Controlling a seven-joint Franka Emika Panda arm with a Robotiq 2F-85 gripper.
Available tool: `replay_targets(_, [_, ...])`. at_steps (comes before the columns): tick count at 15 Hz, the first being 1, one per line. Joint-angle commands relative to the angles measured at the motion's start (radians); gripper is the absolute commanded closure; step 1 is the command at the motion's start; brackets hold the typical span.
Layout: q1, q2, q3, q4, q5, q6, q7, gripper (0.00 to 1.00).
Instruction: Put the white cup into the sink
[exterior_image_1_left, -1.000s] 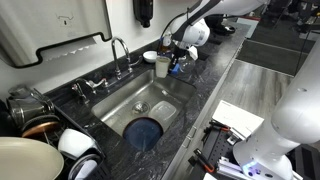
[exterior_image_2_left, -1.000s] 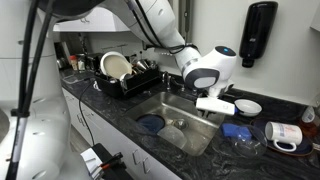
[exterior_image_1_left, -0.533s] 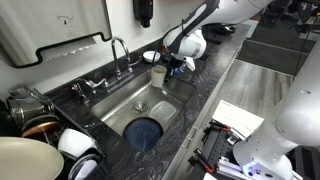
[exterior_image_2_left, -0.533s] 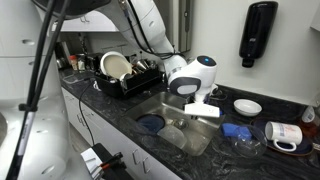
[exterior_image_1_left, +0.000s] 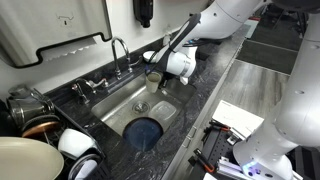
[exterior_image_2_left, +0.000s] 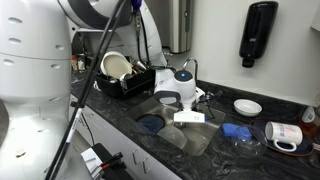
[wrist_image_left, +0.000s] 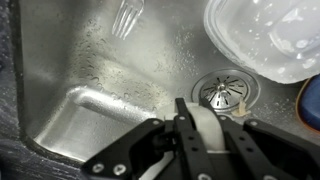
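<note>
Black stone surface (exterior_image_1_left: 215, 85) surrounds the sink (exterior_image_1_left: 112, 105). A second ago I hung over that stone beside the basin; now my arm has swung across and I hang above the steel floor, so I judge only lowering and letting go are left. A clear tub (wrist_image_left: 265, 35) and a blue bowl (exterior_image_1_left: 145, 132) lie in the basin and crowd the drop. My jaws are clamped on the cup (wrist_image_left: 207, 128), held near the drain (wrist_image_left: 225, 92).
</note>
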Motion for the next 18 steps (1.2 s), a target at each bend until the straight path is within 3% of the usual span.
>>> replay_targets(1, [0.014,0.118,0.018,0.058,0.004,0.129,-0.007,0.96])
replay_targets(7, [0.04,0.251,0.001,0.113,-0.013,0.227,0.007,0.96])
replay_targets(16, [0.051,0.307,-0.008,0.159,-0.009,0.247,0.005,0.96])
replay_targets(17, [0.221,0.345,-0.196,0.163,0.024,0.194,0.044,0.96])
replay_targets(18, [0.249,0.352,-0.229,0.159,0.021,0.182,0.059,0.96])
